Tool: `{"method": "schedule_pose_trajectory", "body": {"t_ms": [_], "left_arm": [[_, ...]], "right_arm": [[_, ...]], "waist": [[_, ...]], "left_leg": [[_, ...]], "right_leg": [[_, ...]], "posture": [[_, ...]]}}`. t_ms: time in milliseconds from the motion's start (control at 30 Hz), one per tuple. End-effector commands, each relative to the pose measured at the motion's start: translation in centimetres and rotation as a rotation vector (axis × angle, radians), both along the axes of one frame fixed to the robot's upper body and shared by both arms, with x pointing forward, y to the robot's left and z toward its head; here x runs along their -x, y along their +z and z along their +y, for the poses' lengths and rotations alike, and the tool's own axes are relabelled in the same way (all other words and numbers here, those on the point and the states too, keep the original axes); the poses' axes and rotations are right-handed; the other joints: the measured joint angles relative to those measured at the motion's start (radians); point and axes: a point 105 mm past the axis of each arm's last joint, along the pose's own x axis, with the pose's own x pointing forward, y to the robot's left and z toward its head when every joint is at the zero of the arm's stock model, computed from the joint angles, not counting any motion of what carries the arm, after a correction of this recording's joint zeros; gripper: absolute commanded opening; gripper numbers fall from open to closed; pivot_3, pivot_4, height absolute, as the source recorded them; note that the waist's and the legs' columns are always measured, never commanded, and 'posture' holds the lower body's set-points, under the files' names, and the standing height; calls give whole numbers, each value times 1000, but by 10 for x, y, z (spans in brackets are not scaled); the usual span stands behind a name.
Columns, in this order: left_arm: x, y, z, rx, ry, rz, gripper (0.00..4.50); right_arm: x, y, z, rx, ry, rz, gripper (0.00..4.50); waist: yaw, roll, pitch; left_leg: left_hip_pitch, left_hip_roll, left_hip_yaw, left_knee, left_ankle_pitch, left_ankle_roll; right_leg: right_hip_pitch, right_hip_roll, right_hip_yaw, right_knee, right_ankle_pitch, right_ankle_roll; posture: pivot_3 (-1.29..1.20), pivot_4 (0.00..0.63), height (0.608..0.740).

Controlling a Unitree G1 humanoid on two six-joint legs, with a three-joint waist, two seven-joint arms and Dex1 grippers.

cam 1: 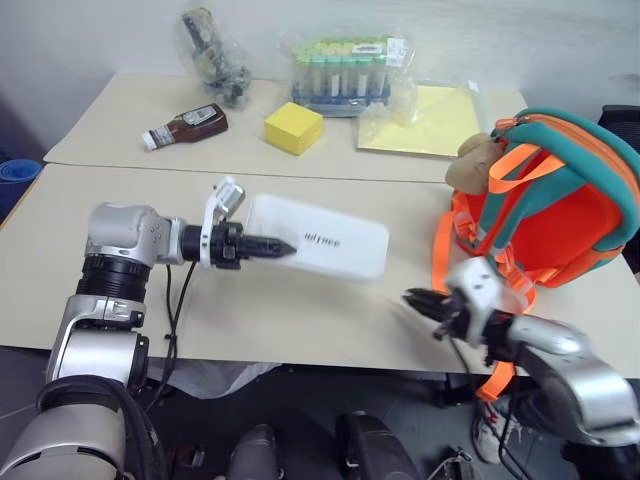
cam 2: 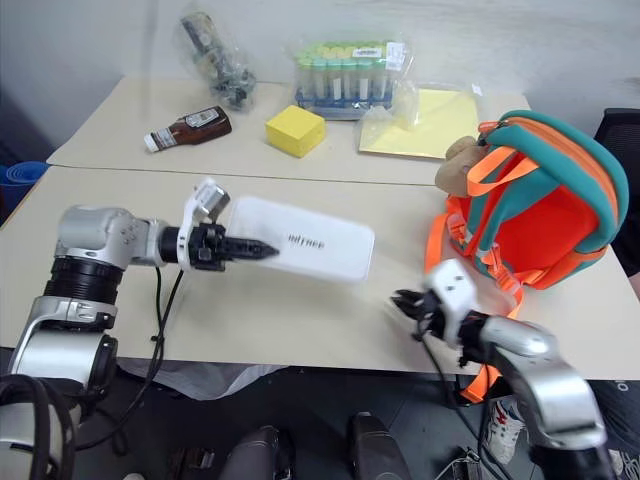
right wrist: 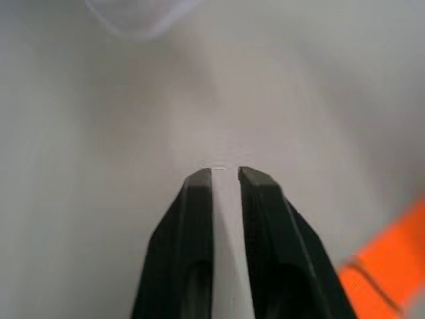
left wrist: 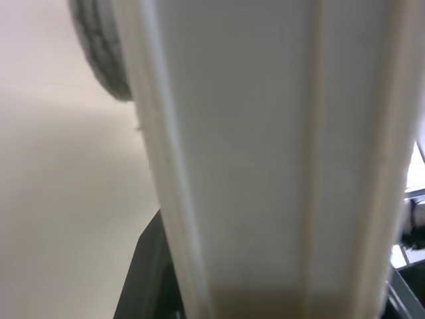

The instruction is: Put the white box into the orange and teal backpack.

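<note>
The white box [cam 1: 335,245], a flat case with small dark lettering, hangs a little above the beige table [cam 1: 300,320] near its middle. My left gripper [cam 1: 285,247] is shut on the box's left end, pointing to the right; in the left wrist view the box's [left wrist: 265,166] long side runs close along the camera. The orange and teal backpack [cam 1: 560,215] stands upright at the right, with a tan plush toy [cam 1: 475,160] on its top left. My right gripper [cam 1: 415,300] hovers by the table's front edge, just left of the backpack's orange straps, its fingers [right wrist: 199,193] a narrow gap apart with nothing between them.
On the far table lie a yellow cube [cam 1: 293,127], a brown sauce bottle [cam 1: 185,127], a bagged rack of tubes [cam 1: 345,75], a yellow sheet in plastic [cam 1: 425,120] and another bagged item [cam 1: 212,55]. An orange strap [cam 1: 495,380] hangs over the front edge.
</note>
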Motion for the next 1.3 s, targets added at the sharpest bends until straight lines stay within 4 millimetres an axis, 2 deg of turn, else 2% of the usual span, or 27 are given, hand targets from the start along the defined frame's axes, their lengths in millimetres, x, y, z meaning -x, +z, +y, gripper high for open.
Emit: {"method": "schedule_pose_trajectory", "body": {"t_ms": [33, 167, 267, 400, 533, 633, 767, 900, 1100, 1200, 1267, 1300], "left_arm": [[7, 27, 1, 81, 35, -135, 1408], [11, 34, 3, 102, 85, -194, 1408], [18, 43, 0, 112, 82, -273, 1408], [14, 40, -6, 43, 117, -329, 1407], [19, 51, -9, 69, 100, -378, 1407], [16, 52, -9, 53, 128, -399, 1407], [15, 55, -6, 48, 161, -423, 1407], [12, 54, -1, 31, 203, -448, 1407], [8, 52, 4, 9, 250, -475, 1407], [6, 54, 8, 12, 269, -484, 1407], [6, 55, 12, 20, 265, -496, 1407], [8, 59, 14, 39, 253, -504, 1407]], "right_arm": [[16, 31, -24, -40, -125, -74, 2173], [16, 46, -37, -78, -220, -107, 3464], [-2, 58, -56, -153, -345, -153, 4494], [-29, 66, -54, -198, -378, -174, 4500], [-67, 73, -50, -273, -419, -176, 4500], [-90, 73, -54, -270, -475, -190, 4500], [-111, 71, -55, -296, -487, -207, 4500], [-115, 76, -50, -302, -449, -247, 3598], [-107, 88, -32, -311, -312, -277, 1549], [-94, 96, -13, -286, -158, -285, 487], [-79, 103, 3, -278, -22, -282, 80], [-70, 108, 12, -278, 59, -273, 80]], "waist": [[-1, 1, 0], [-14, 0, 0], [-20, 0, 0], [-18, 1, 0], [-19, 1, 1], [-20, 2, 1], [-20, 2, 1], [-20, 2, 1], [-28, 2, 1], [-32, 4, 2], [-36, 4, 2], [-39, 5, 3]], "left_leg": [[0, 0, 0, 0, 0, 0], [4, 1, 1, 0, 0, -1], [4, 0, 0, 0, 1, -2], [4, 0, 1, -1, 1, -2], [3, 0, 1, -2, 1, -3], [3, 0, 2, -2, 1, -3], [3, 0, 2, -2, 1, -3], [2, 0, 2, -2, 1, -3], [3, 1, 3, -2, 2, -4], [3, 1, 3, -2, 2, -5], [3, 1, 2, -2, 2, -5], [3, 1, 2, -3, 2, -5]], "right_leg": [[0, 0, 0, 0, 0, 0], [2, 1, 1, 2, 0, 0], [2, 1, 1, 3, 0, 0], [2, 1, 1, 2, 0, 0], [1, 1, 1, 1, 0, 0], [0, 1, 2, 1, 0, 0], [0, 1, 2, 0, 0, 0], [0, 1, 1, 0, 0, 0], [0, 1, 2, 1, 0, 0], [0, 2, 2, 1, 0, 0], [0, 2, 1, 1, 0, 0], [0, 2, 1, 0, 0, 0]], "posture": [[0, 150, 740], [0, 150, 740], [0, 150, 740], [0, 150, 740], [0, 150, 740], [0, 150, 740], [0, 150, 740], [0, 150, 740], [0, 150, 740], [0, 150, 740], [0, 150, 740], [0, 150, 740]]}}
